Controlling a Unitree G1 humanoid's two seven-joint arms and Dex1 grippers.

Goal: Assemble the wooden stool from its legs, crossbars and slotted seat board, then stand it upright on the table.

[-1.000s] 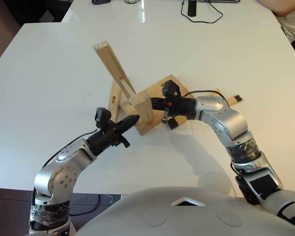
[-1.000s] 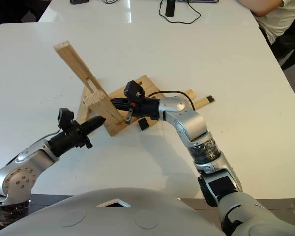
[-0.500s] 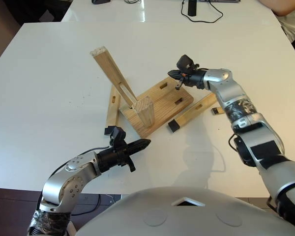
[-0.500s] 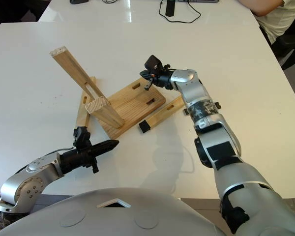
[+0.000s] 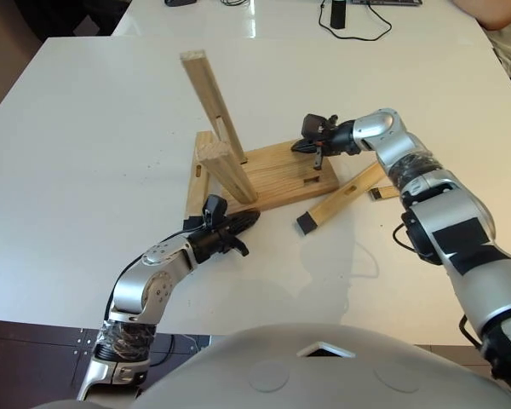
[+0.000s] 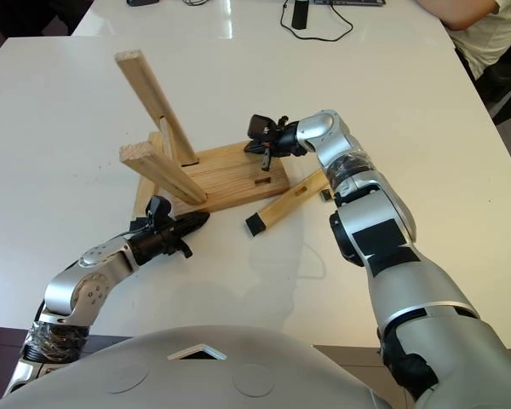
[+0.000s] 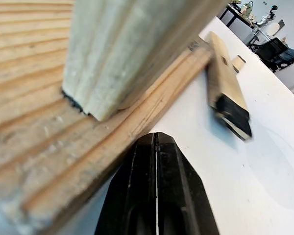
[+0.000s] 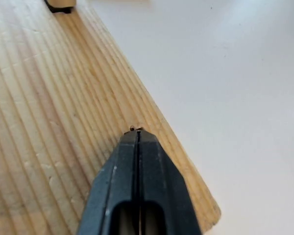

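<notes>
**A:** Where was the seat board [image 5: 281, 175]?

**B:** It lay flat on the white desk [image 5: 94, 128], in front of the robot. Two legs stood in it near its left end. A tall leg [image 5: 211, 102] leaned away to the left, and a nearer leg [image 5: 230, 175] tilted toward the robot.

**A:** And the loose parts?

**B:** A slotted bar [image 5: 197, 183] lay on the desk along the board's left edge, partly behind the nearer leg. A loose leg [image 5: 341, 196] with a dark end lay at an angle just beside the board's right corner. A short wooden piece [image 5: 380, 193] lay by its far end, under the right arm.

**A:** What about the left gripper [image 5: 252, 218]?

**B:** It was clenched on nothing, with both fingers pressed flat together. Its tip sat low over the desk just beside the board's near edge, close to the foot of the nearer leg. I couldn't tell whether it touched the wood.

**A:** And the right gripper [image 5: 300, 147]?

**B:** That one was clenched too, and empty. Its tip was over the board's far right corner, just inside the edge, near an open slot [image 5: 312, 180].
</notes>
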